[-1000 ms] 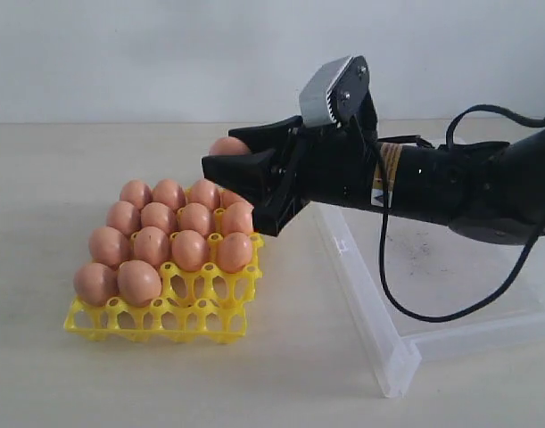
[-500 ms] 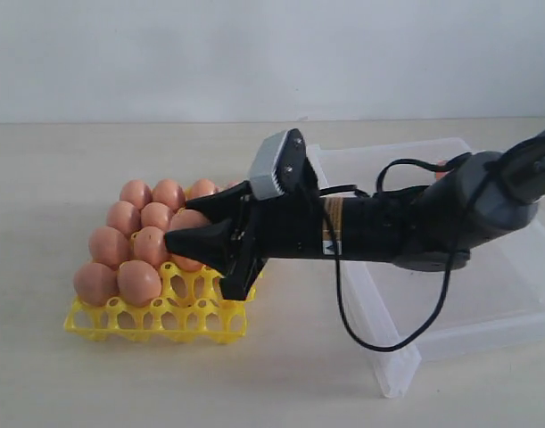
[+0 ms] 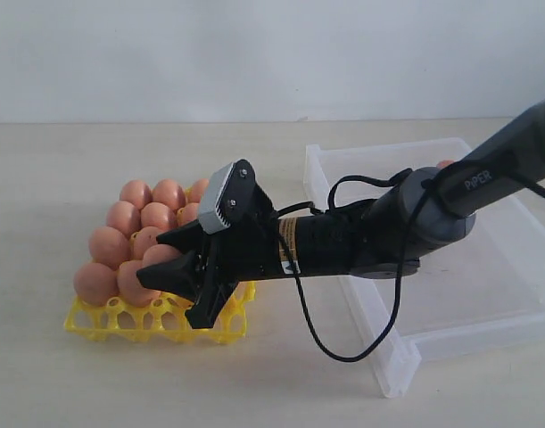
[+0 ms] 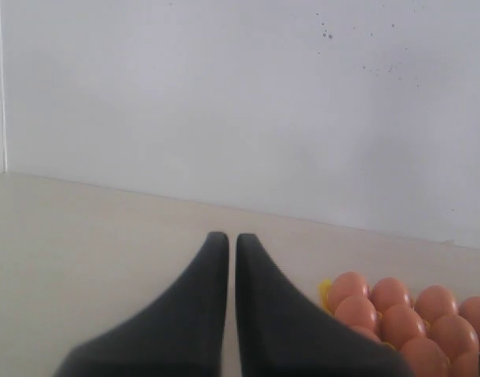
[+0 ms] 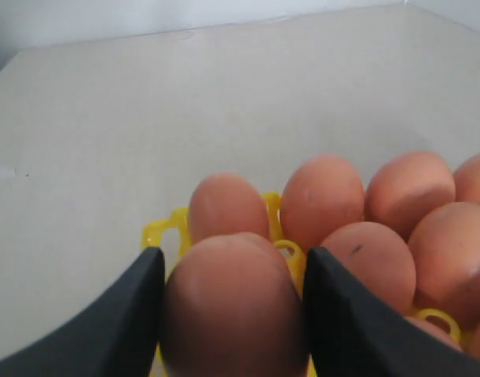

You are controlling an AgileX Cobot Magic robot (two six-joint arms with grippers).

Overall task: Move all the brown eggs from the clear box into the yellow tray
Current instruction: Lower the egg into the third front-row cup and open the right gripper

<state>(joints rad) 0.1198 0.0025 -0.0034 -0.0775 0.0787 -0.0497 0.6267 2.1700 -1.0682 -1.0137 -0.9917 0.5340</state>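
Observation:
The yellow tray [image 3: 120,325] lies left of centre with several brown eggs [image 3: 152,214] in its cups. My right gripper [image 3: 169,272] reaches across low over the tray's front rows, shut on one brown egg [image 5: 228,314] that fills the gap between its dark fingers [image 5: 357,330]. Behind the held egg the wrist view shows seated eggs [image 5: 322,196] and a yellow tray corner [image 5: 157,232]. The clear box [image 3: 379,348] sits on the right; a bit of one egg [image 3: 445,164] peeks out behind the arm there. My left gripper [image 4: 232,237] is shut and empty, off to the side of the tray's eggs [image 4: 397,314].
A black cable [image 3: 343,352] loops down from the right arm over the near left wall of the box. Pale tabletop [image 3: 254,383] surrounds tray and box, and a white wall [image 3: 165,53] stands behind.
My right gripper has carried the egg down and to the left, from above the tray's back right corner to low over its front rows. The left gripper has stayed still and shut.

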